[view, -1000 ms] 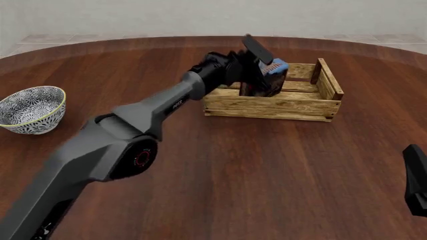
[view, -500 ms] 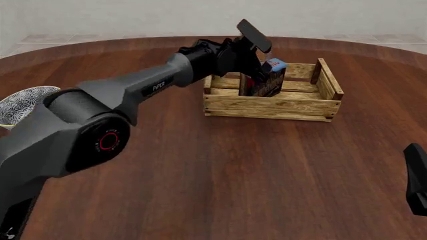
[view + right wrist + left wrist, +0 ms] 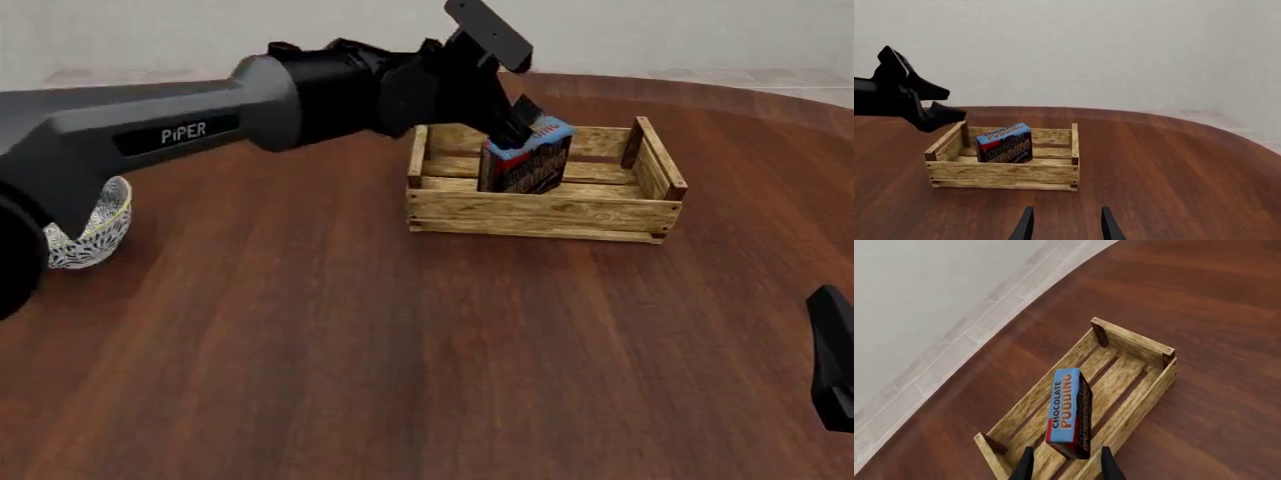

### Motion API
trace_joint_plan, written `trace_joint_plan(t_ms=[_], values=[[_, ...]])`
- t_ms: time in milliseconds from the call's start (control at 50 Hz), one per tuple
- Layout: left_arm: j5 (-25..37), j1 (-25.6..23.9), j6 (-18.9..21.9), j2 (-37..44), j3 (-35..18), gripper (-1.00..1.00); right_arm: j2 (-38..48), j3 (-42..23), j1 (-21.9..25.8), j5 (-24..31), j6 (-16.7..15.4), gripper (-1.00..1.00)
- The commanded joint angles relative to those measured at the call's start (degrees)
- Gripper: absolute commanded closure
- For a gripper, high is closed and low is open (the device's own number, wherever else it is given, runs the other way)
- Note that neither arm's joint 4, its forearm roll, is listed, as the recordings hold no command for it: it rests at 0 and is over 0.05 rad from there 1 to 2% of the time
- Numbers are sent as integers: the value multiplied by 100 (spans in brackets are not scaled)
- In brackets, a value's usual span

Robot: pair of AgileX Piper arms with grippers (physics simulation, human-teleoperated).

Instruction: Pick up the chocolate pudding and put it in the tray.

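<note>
The chocolate pudding (image 3: 529, 160) is a brown carton with a blue top, standing on edge inside the tray (image 3: 534, 212), a light-wood slatted crate, toward its left half. My left gripper (image 3: 518, 115) hovers just above and to the left of the carton, open and holding nothing. In the left wrist view the carton (image 3: 1069, 412) stands between the crate's side boards (image 3: 1134, 345), beyond the spread fingertips (image 3: 1027, 465). My right gripper (image 3: 1065, 227) is open and empty, low over the table well in front of the crate (image 3: 1004, 172); the carton (image 3: 1004, 144) and left gripper (image 3: 937, 116) show there too.
A white-and-grey patterned bowl (image 3: 94, 235) sits at the far left of the table, partly hidden behind the left arm (image 3: 200, 120). The right arm (image 3: 830, 365) shows only at the right edge. Beyond the table's curved rim lie a pale floor and wall.
The left gripper has let go of the carton and risen above it, while the arm has swung up and back. The carton stays standing in the crate. The right arm has not moved.
</note>
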Motion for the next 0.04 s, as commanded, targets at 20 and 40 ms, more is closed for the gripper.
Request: trace_joint_plan(t_ms=[20,40], values=[[-402,-68,-121,-1152,1377,-100,0,-18,41,-33,-47,-100],[-446,-56,-119,-1235,1486,-100,0,-18,47,-37,-52,-100]])
